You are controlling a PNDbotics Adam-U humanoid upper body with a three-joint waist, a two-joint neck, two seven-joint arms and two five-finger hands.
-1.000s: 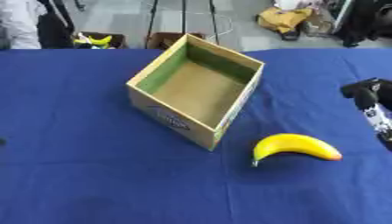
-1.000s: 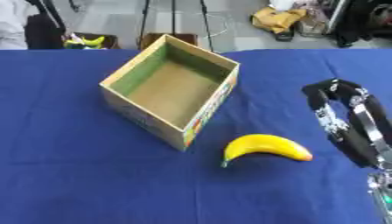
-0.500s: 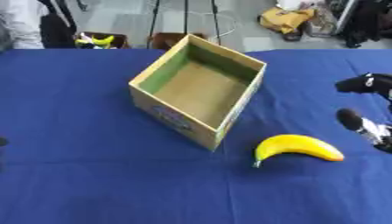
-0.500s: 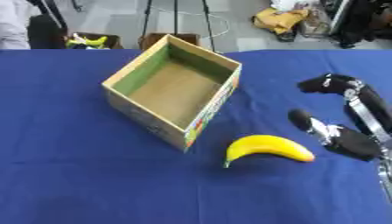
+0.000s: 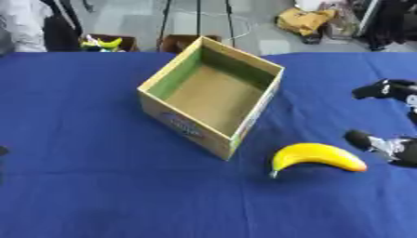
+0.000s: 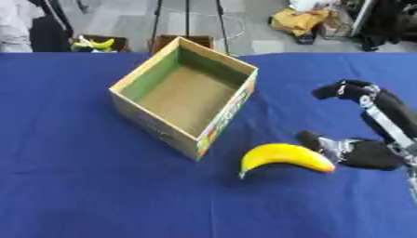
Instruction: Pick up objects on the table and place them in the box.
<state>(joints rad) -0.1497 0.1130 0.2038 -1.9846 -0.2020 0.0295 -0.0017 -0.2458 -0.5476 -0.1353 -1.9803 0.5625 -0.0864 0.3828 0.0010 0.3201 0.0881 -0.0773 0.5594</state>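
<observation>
- right hand [image 6: 366, 139] has dropped slightly toward the banana's [image 6: 285, 157] right end within the last second; judged: reach under way, grasp next
- fingers spread; thumb [image 6: 313, 138] still well above the banana's right end, upper finger [image 6: 338, 89] well apart above
- banana lies on the blue table [image 6: 73, 176], near the cardboard box [image 6: 183, 97], not yet held; box empty

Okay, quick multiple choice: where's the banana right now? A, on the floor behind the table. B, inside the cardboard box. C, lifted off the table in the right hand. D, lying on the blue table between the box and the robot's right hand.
D: the banana lies on the blue table, outside the empty box, with the open right hand still well above its right end.
</observation>
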